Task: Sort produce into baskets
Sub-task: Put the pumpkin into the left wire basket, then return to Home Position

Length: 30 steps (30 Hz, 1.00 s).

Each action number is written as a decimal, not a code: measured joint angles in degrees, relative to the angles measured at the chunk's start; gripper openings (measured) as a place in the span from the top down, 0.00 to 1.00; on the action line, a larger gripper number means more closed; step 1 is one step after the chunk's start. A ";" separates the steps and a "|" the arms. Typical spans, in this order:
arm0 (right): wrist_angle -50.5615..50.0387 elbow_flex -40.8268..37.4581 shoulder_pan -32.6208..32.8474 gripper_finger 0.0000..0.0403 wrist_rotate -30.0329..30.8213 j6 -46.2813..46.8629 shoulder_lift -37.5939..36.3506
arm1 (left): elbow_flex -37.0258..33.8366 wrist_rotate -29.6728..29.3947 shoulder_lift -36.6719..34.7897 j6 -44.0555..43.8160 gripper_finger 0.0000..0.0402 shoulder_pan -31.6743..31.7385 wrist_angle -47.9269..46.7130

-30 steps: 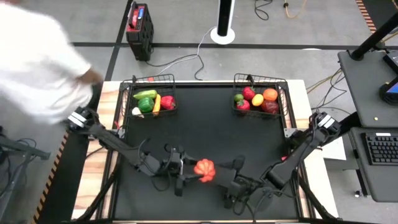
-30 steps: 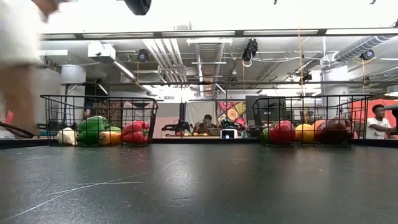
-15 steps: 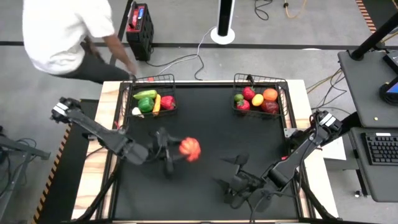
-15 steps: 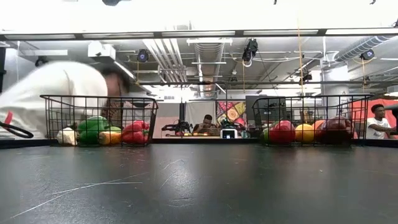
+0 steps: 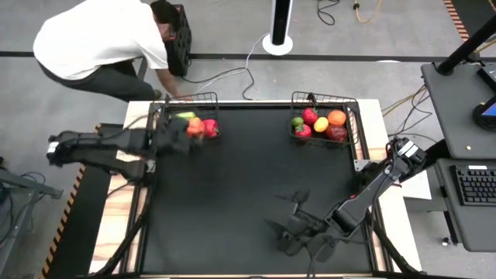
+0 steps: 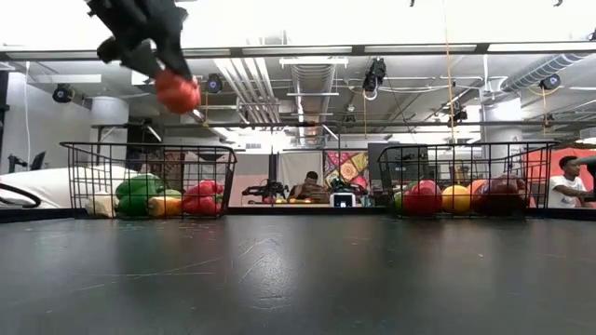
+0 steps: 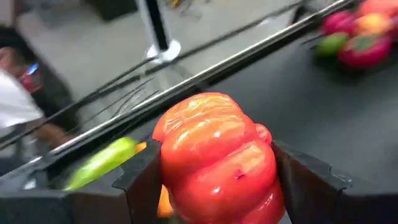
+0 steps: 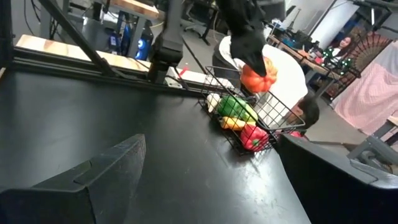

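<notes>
A person in a white shirt [image 5: 97,35] bends at the upper left of the high view. A keyboard [image 5: 474,184] sits at its right edge.

From above, the left gripper [image 5: 188,129] and arm cover part of the basket [image 5: 203,99] at the table's far left corner, hiding some produce inside. In the left wrist view the red pepper [image 7: 217,158] is cut off below, and the far basket's fruit [image 7: 360,31] is blurred. The person [image 5: 101,39] is partly out of frame.
</notes>
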 joint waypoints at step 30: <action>-5.23 -0.15 -1.86 0.11 -0.13 6.99 0.20 | -0.07 22.04 16.63 28.97 0.17 39.03 13.67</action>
